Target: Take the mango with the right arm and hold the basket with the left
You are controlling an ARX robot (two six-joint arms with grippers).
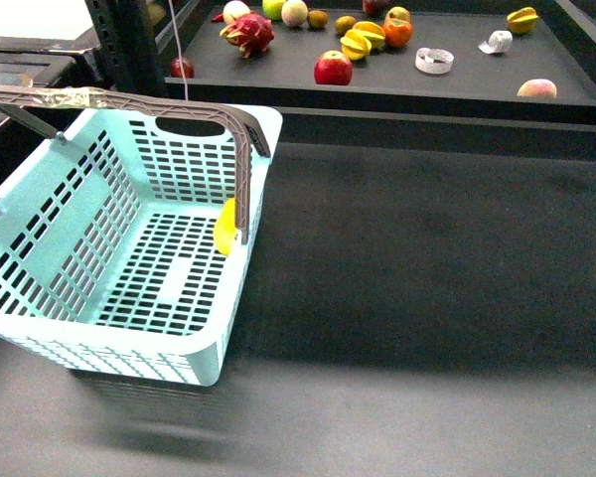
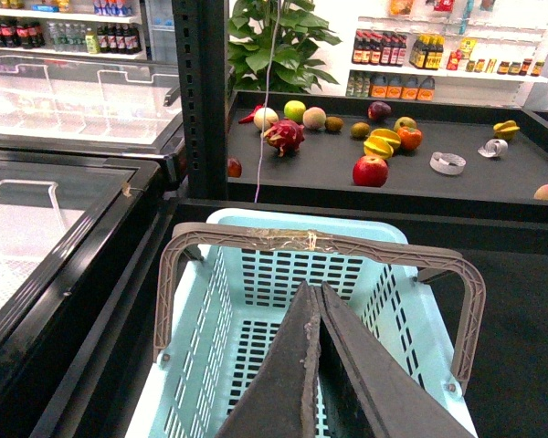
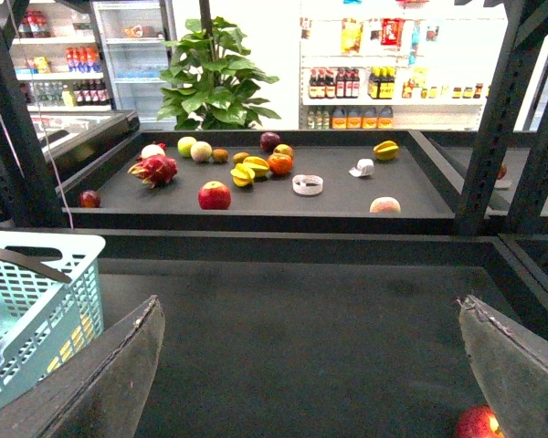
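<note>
One mango (image 1: 224, 228) lies inside basket (image 1: 99, 343), against its wall; left claw (image 2: 315, 365) closed short of basket, right claw (image 3: 310, 365) wide apart, well clear.

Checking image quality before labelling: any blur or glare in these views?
Front view: basket near rim and its shadow look smeared; shelf fruit sharp. Left wrist view: glare on the freezer lid, shut left gripper soft. Right wrist view: open right gripper fingers soft, shelf crisp.

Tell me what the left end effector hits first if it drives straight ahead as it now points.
Probably the taped handle of the basket: the shut left end effector points right at it from just behind, though depth is hard to judge.
</note>
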